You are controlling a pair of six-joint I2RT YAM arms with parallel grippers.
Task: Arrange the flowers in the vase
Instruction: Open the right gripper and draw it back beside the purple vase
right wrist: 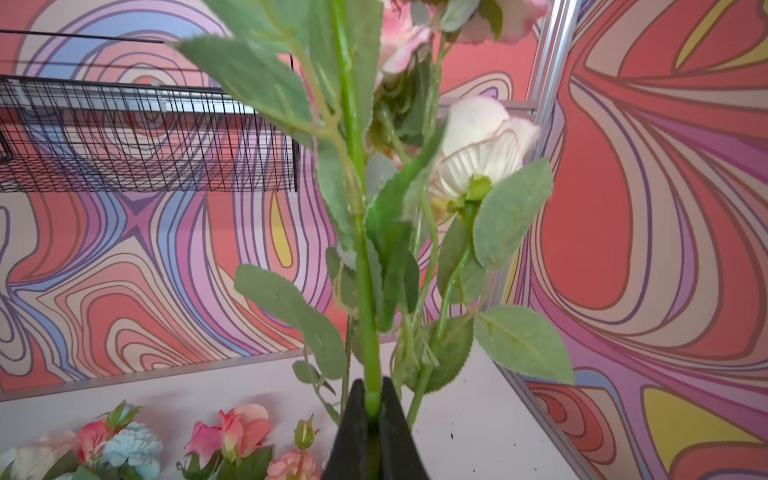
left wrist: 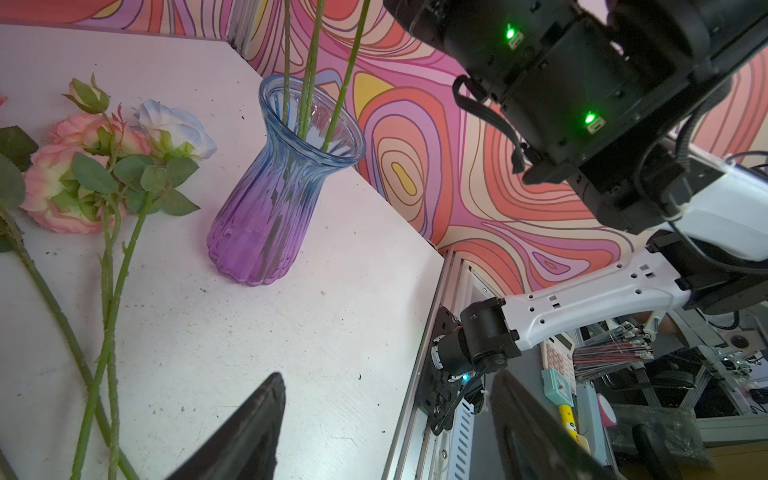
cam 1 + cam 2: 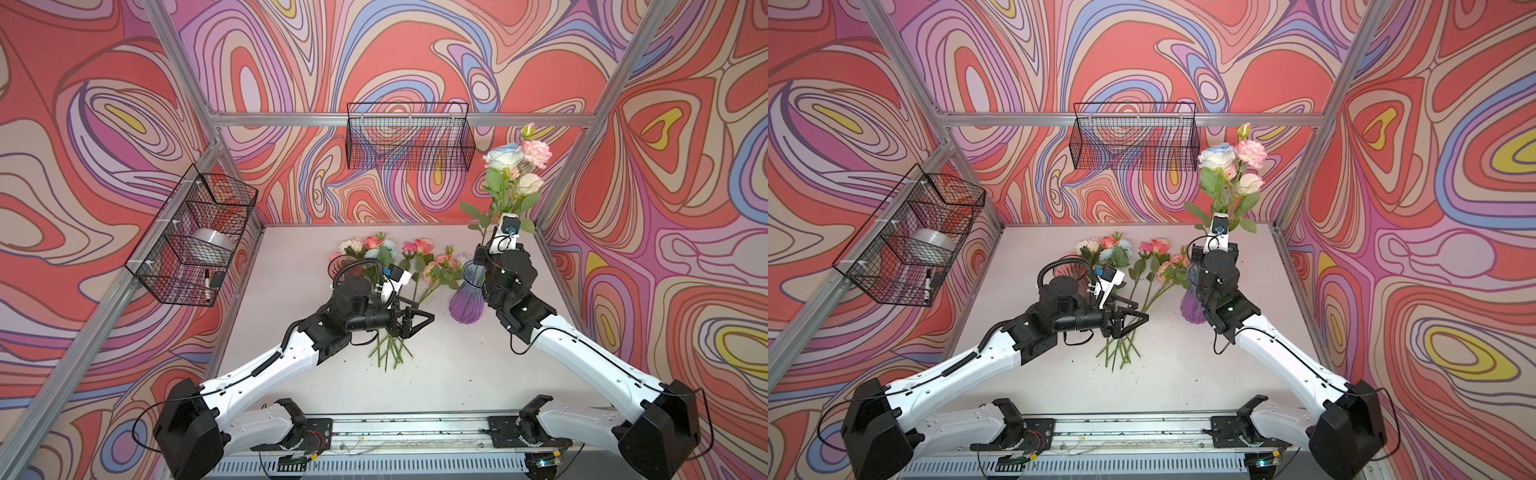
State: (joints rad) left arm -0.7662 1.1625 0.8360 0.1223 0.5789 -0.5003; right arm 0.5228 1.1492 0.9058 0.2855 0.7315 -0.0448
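The left gripper (image 3: 417, 318) (image 2: 386, 415) was nearest the front. It sat left of the vase (image 3: 466, 301) (image 2: 282, 187) in both top views and well apart from it. Its jaws were spread wide with nothing between them. The left wrist view showed bare table (image 2: 232, 332), its edge rail and the other arm's base between the two black fingers (image 2: 257, 424). It hung over the cut ends of the loose flowers (image 3: 390, 349). It did not touch those stems.

The vase was ribbed glass, purple at the foot and blue at the mouth, and stood upright on the table. Three green stems (image 2: 309, 70) ran down into its mouth.

Above the vase, the right gripper (image 1: 372, 409) was clamped on one thick stem (image 1: 361, 270), with its fingers pressed in on either side. In the top views the wrist hid those fingers.

The bunch (image 3: 513, 174) rose from the vase past that grip. It had a white-blue rose (image 3: 503, 156), a pink carnation (image 3: 536, 151), a cream rose (image 3: 530, 183) and a bud (image 3: 528, 131) at the top.

The loose flowers lay flat on the table left of the vase, fanning from the left gripper toward the back wall. Their nearest pink blooms (image 3: 440, 266) lay just beside the vase's neck. The coral, white and pale blue blooms (image 3: 368, 247) lay farther left.

Beyond the vase, a black wire basket (image 3: 409, 137) hung on the back wall. A second basket (image 3: 195, 237) hung far to the vase's left and held a tape roll (image 3: 212, 245) and a marker (image 3: 206, 284).
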